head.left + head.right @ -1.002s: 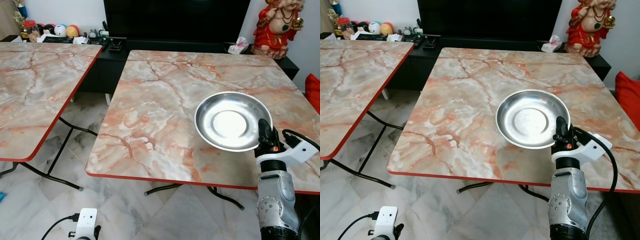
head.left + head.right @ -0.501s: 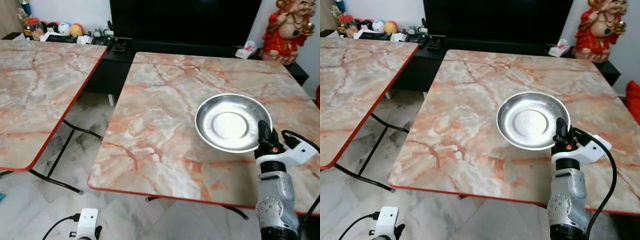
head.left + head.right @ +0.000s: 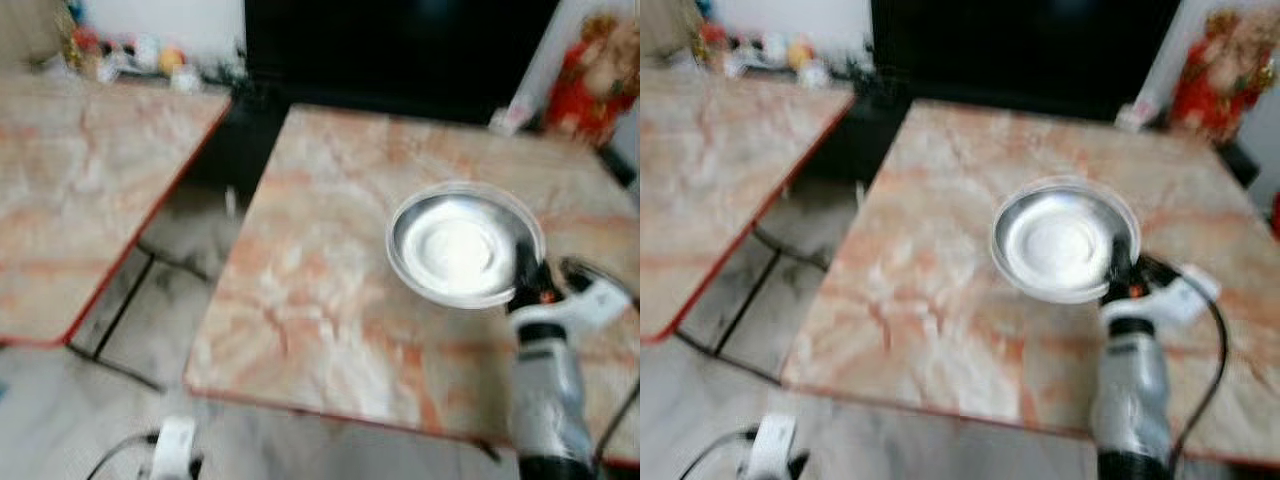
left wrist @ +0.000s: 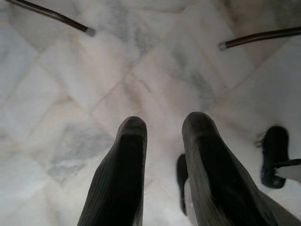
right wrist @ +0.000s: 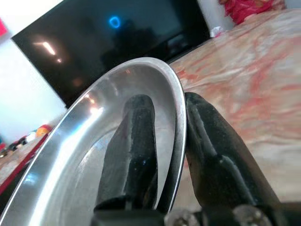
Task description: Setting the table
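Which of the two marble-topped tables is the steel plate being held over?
The right-hand table, in front of the dark screen. The right end effector grips the steel plate by its rim above it; the other table stands apart to the left.

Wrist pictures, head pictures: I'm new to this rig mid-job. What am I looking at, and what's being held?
It is a two-armed humanoid. The two blurred pictures come from its head, looking down at a marble table. The right gripper pinches the rim of a steel plate, one finger inside and one outside, holding it over the table. The right wrist camera looks along those fingers. The left wrist camera shows the left gripper hanging open over the floor, holding nothing.
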### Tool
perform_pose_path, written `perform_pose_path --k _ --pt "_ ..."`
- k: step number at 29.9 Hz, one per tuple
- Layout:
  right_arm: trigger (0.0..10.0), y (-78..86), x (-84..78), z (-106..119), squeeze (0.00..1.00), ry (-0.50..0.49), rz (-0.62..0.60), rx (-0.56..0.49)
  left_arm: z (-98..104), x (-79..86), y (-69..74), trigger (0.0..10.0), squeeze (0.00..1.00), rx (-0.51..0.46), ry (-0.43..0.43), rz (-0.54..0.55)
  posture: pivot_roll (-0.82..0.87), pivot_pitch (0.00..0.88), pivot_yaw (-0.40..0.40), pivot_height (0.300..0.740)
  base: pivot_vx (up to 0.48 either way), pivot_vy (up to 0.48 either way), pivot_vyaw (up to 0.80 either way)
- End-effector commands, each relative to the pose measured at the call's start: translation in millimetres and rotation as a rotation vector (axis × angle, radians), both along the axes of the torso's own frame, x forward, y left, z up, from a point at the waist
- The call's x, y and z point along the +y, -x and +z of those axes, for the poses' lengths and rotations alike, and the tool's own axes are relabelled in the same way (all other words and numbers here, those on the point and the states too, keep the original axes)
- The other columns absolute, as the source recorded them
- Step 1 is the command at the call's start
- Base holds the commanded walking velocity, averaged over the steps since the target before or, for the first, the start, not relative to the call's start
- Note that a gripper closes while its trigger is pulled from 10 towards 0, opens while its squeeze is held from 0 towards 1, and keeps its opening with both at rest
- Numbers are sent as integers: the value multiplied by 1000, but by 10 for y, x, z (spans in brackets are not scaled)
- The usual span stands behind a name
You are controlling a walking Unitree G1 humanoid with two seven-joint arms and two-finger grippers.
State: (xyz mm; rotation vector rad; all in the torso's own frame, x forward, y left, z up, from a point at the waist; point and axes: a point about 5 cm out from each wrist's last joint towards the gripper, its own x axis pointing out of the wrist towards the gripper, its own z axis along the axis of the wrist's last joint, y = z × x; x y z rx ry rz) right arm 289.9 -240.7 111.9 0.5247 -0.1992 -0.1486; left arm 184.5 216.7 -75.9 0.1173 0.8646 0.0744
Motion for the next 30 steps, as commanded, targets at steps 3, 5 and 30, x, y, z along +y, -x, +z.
perform_pose_path --k 3,5,30 --pt "10000 114 -233 32 0 36 -63 13 1 -66 -30 10000 0 -6 15 -10 18 0 -50 740 0 0 0" --pt "10000 159 -287 19 0 44 -72 23 1 -67 -28 10000 0 -5 15 -10 18 0 -50 740 0 0 0" --pt "10000 484 -384 -461 0 -104 -21 287 -11 -58 -4 10000 0 10 -4 -36 4 0 -45 740 0 0 0"
